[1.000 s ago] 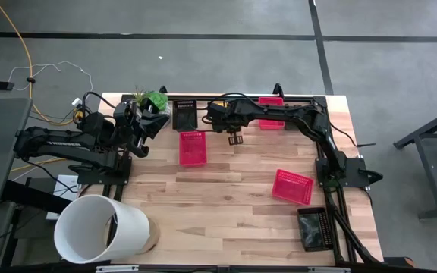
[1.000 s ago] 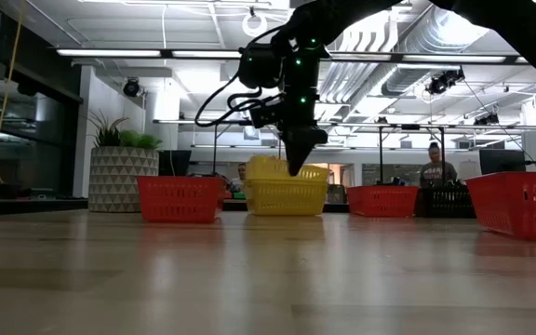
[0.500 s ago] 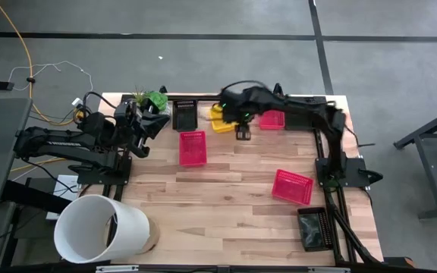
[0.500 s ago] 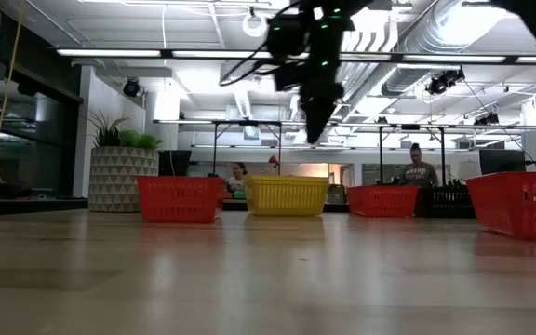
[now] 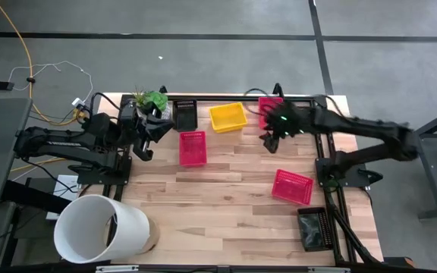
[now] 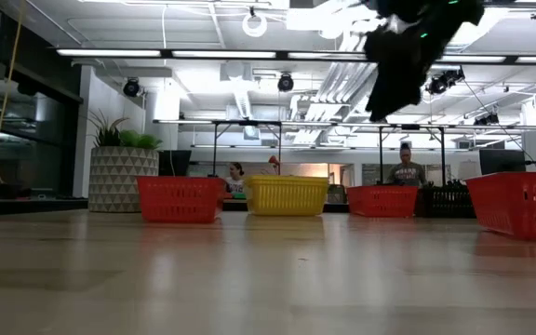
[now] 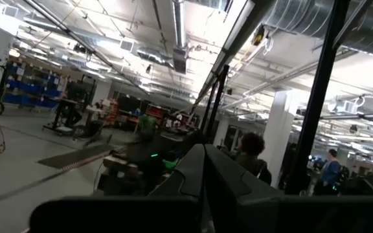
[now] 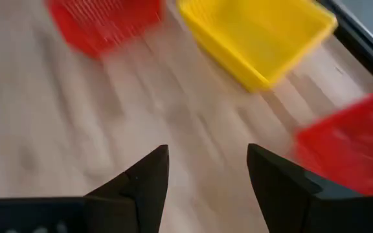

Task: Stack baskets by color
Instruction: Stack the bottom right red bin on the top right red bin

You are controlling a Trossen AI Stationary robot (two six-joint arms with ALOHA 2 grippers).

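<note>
A yellow basket (image 5: 227,117) (image 8: 258,39) stands on its base by the table's far edge. Pink-red baskets rest at centre left (image 5: 193,147), far right (image 5: 270,114) and near right (image 5: 292,186). Black baskets sit at the far edge (image 5: 185,114) and the near right corner (image 5: 314,230). My right gripper (image 5: 268,141) (image 8: 207,169) hangs open and slanting down, above bare table just in front of the far-right pink-red basket, holding nothing. My left gripper (image 5: 152,127) (image 7: 204,169) is shut and raised at the far left, pointing up into the room.
A large white bucket (image 5: 101,227) lies at the near left corner. A potted green plant (image 5: 149,99) stands at the far left beside my left gripper. Bare wood stretches across the table's middle and near side. People show in the room beyond the table.
My right gripper has let go of the yellow basket, risen and swung toward the table's right edge, rolling as it went. The yellow basket, which stood higher under the gripper, now rests flat on the table at the far edge.
</note>
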